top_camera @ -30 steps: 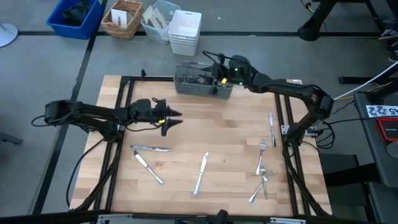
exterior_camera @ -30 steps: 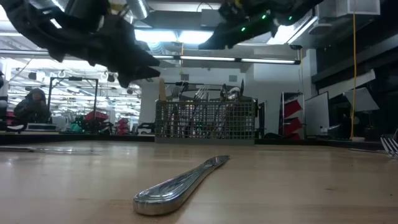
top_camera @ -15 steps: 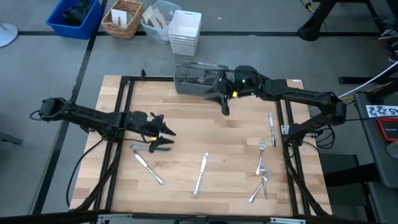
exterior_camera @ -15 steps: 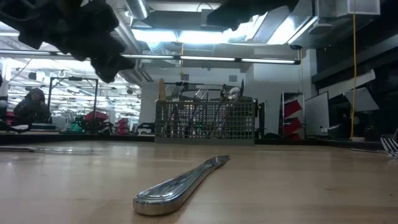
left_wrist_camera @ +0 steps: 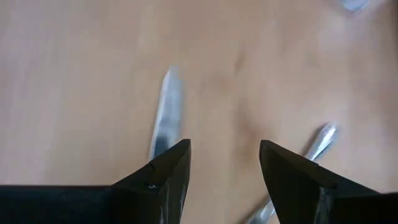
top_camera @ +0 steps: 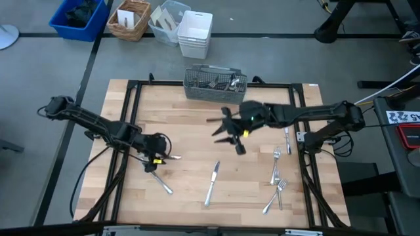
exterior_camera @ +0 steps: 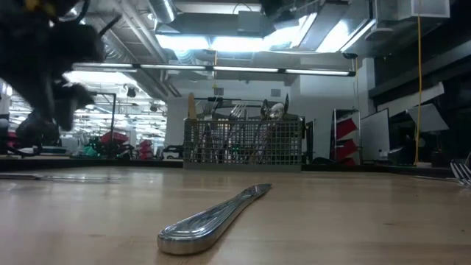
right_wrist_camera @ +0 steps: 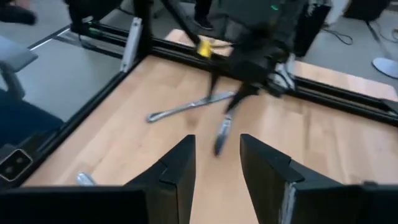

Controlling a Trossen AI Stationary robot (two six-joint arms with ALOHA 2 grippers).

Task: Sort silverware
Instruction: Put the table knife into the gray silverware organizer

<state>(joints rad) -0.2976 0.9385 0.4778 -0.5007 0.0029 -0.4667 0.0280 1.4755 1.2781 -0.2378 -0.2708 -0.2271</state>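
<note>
Left gripper (top_camera: 156,158) hangs low over the wooden tabletop (top_camera: 197,131) toward its left edge, fingers spread apart with nothing between them. In the left wrist view its two dark fingers (left_wrist_camera: 165,174) straddle bare wood, with a blurred silver table knife (left_wrist_camera: 166,118) lying just beyond one finger and a second silver handle (left_wrist_camera: 311,149) partly cut off behind the other. From above, the gripper covers most of these two pieces, so only the tip of one (top_camera: 176,157) and the slanted knife (top_camera: 161,184) below it show clearly.

Right gripper (top_camera: 226,131) hovers over the middle of the tabletop, its fingers parted and empty. The right wrist view shows the gap between its fingers open on bare wood, with the left arm and the silverware under it farther off, smeared by blur.

A lone silver knife (top_camera: 212,183) lies near the front edge at the centre; in the low view its handle (exterior_camera: 213,217) fills the foreground. A cluster of silver forks (top_camera: 277,177) sits toward the right edge, with another knife (top_camera: 287,134) above it, partly crossed by the right arm. The grey wire-mesh caddy (top_camera: 213,84) stands at the back edge, with sorted silverware (exterior_camera: 254,112) poking over its rim; the individual pieces inside are hard to tell apart.
</note>
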